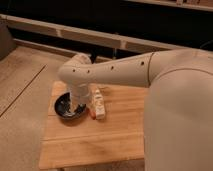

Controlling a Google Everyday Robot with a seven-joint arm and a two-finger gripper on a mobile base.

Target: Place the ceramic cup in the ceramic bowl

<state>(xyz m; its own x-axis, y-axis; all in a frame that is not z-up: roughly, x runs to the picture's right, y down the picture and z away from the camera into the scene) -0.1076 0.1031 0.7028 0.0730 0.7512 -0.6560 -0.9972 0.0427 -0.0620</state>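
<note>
A light wooden table (100, 135) is seen in the lower middle of the frame, on a pale floor (20, 85). Dark shelving (100, 20) is spread across the top. The pale arm (115, 70) is stretched from the right edge toward the table's upper left. The gripper (80, 97) is hung down over the right half of the black bowl (64, 107), which is set near the table's upper left corner. A white bottle (100, 106) with an orange side is seen just right of the bowl. The cup cannot be told apart from the gripper's pale end above the bowl. The gripper is partly opened, but whether anything is held cannot be told.
</note>
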